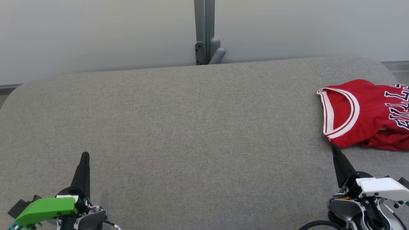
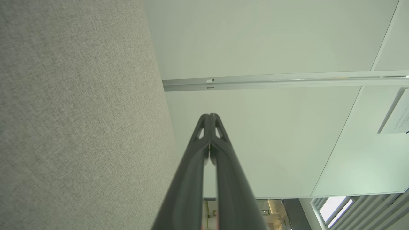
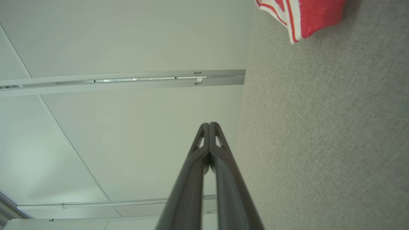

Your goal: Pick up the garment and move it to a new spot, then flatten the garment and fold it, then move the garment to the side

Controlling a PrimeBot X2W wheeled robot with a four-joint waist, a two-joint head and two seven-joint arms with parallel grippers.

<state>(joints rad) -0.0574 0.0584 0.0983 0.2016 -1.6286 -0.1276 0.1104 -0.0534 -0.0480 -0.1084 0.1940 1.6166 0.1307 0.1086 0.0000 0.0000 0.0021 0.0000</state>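
Beyond table (image 1: 191, 127) and garment (image 1: 361, 111), grey post (image 1: 204, 28).

On the red garment (image 1: 358, 115), at the right edge of the head view, dark white-outlined letters run sideways and are cut off; two L's are legible. The print on the wall notice (image 2: 397, 118) is too small to read.

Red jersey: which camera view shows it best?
The head view. It shows most of the red jersey, crumpled at the right of the grey padded surface, with white-trimmed opening and dark lettering, though the frame edge cuts it. The right wrist view catches a trimmed corner. The left wrist view faces the surface and a wall.
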